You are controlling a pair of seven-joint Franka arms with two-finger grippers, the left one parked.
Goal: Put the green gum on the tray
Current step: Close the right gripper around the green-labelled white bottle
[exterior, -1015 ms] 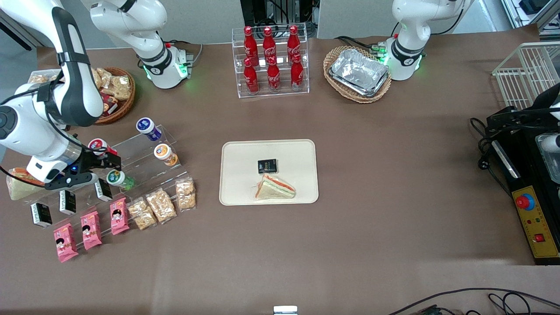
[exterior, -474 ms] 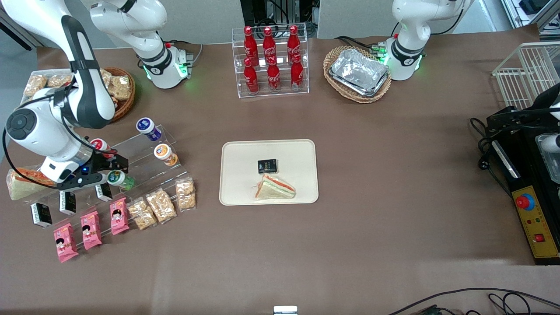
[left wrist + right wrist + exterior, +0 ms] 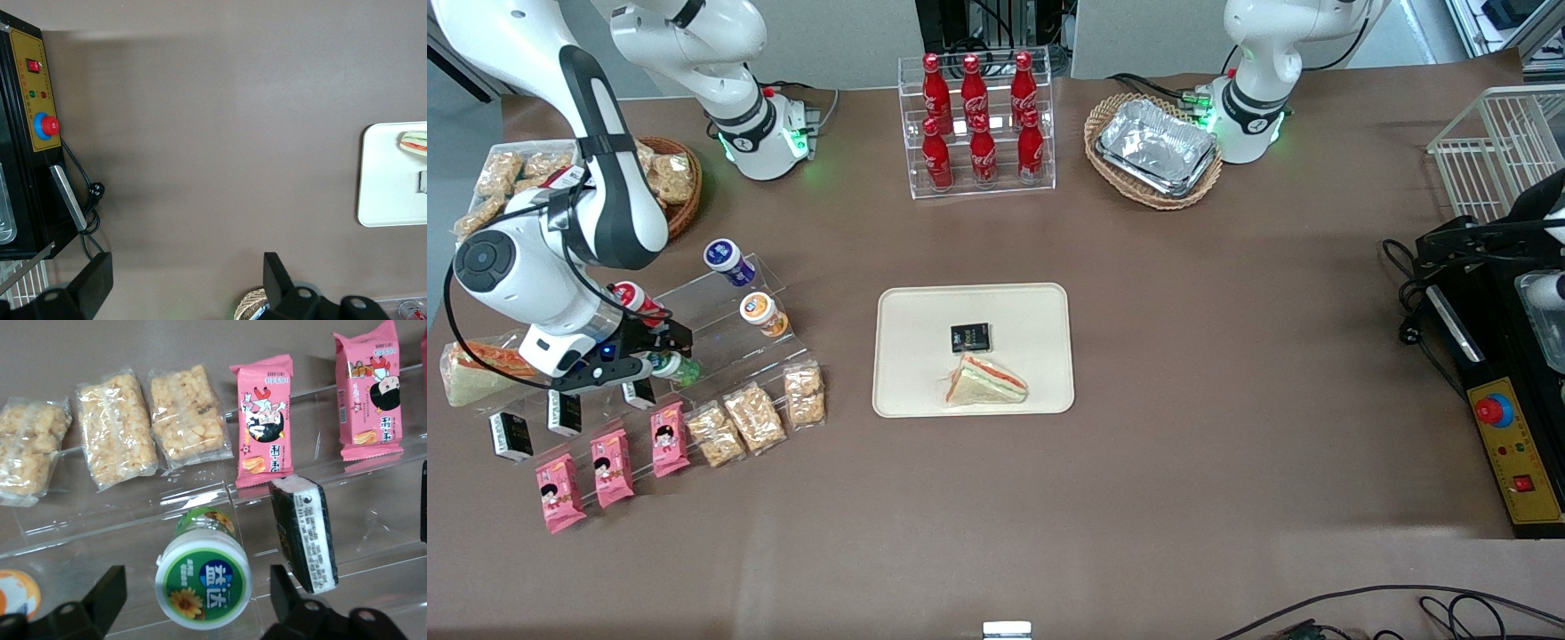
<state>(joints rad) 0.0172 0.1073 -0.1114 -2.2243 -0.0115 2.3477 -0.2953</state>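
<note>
The green gum (image 3: 679,367) lies on the clear acrylic step rack (image 3: 720,333), green body, white lid with a green label; the right wrist view shows its lid end-on (image 3: 203,577). My gripper (image 3: 660,351) hangs just above it, open, one finger (image 3: 107,597) on each side of the lid with a gap, not touching. The cream tray (image 3: 907,307) sits mid-table, toward the parked arm's end from the rack, holding a sandwich (image 3: 985,380) and a small black packet (image 3: 970,337).
On the rack: orange gum (image 3: 763,313), red gum (image 3: 633,298), purple-lidded gum (image 3: 727,260), black packets (image 3: 305,532). Pink snack packs (image 3: 612,466) and puffed rice bars (image 3: 754,416) lie nearer the camera. A snack basket (image 3: 669,182), cola rack (image 3: 978,124) and foil trays (image 3: 1156,147) stand farther off.
My gripper has lowered over the green gum, so it now straddles the lid. The gum has not moved.
</note>
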